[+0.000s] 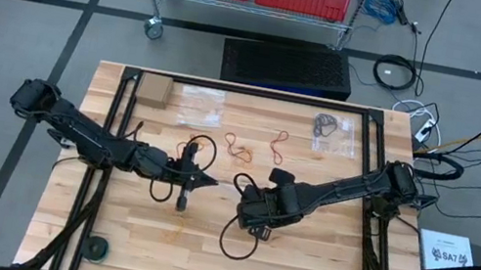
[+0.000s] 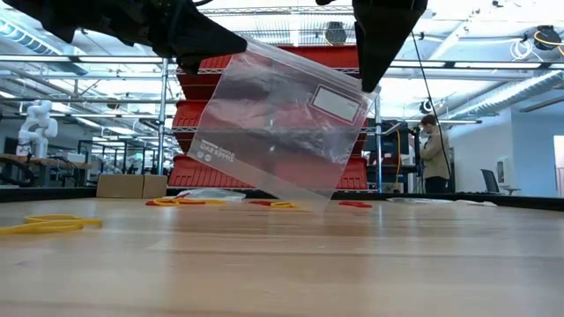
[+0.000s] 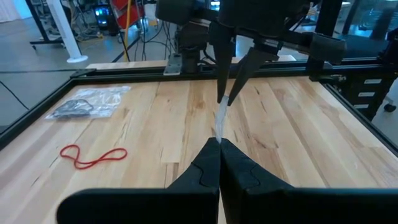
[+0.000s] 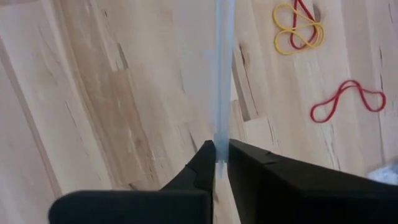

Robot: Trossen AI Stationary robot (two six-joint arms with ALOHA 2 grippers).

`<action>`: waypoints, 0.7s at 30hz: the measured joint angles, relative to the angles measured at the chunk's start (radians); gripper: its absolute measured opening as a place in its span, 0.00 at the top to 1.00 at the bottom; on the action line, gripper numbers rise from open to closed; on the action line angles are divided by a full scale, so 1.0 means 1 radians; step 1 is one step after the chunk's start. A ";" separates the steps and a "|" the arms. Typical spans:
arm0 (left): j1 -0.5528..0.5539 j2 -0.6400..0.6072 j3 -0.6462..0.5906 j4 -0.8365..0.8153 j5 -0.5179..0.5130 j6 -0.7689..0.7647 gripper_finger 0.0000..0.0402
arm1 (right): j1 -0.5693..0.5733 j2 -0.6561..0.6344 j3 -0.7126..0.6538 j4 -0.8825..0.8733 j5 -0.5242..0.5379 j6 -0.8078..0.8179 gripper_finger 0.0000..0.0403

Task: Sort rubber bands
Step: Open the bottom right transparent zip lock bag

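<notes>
The rubber bands lie loose on the wooden bench, none of them held. A red band and a tangle of yellow and red bands sit between the two arms toward the far side; in the right wrist view the same yellow-and-red tangle lies near a single red band. In the low view yellow bands lie at the near left. Some dark bands are inside a clear bag near the far right corner, and another clear bag lies beside a small cardboard box.

A third clear bag hangs tilted above the bench, held up between both arms. The left hand is clamped together on one edge of it, and the right hand is pinched on the opposite edge.
</notes>
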State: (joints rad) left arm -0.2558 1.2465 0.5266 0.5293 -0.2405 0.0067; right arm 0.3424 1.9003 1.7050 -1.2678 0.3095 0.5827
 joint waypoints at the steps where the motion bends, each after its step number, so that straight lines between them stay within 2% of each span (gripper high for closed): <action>1: 0.000 0.000 0.000 0.000 0.000 0.000 1.00 | 0.000 0.000 0.000 0.000 0.000 0.000 0.95; 14: 0.000 -0.001 0.000 0.000 -0.001 0.000 1.00 | -0.002 -0.050 -0.002 -0.003 -0.024 -0.023 0.69; 18: 0.000 0.000 0.000 0.000 -0.001 -0.001 1.00 | -0.004 -0.076 -0.001 0.082 0.037 -0.096 0.70; 21: 0.000 0.000 0.000 -0.002 -0.001 -0.001 1.00 | -0.004 -0.077 -0.001 0.188 0.080 -0.167 0.80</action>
State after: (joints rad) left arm -0.2558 1.2461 0.5266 0.5269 -0.2413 0.0058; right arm 0.3382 1.8235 1.7045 -1.0797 0.3897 0.4161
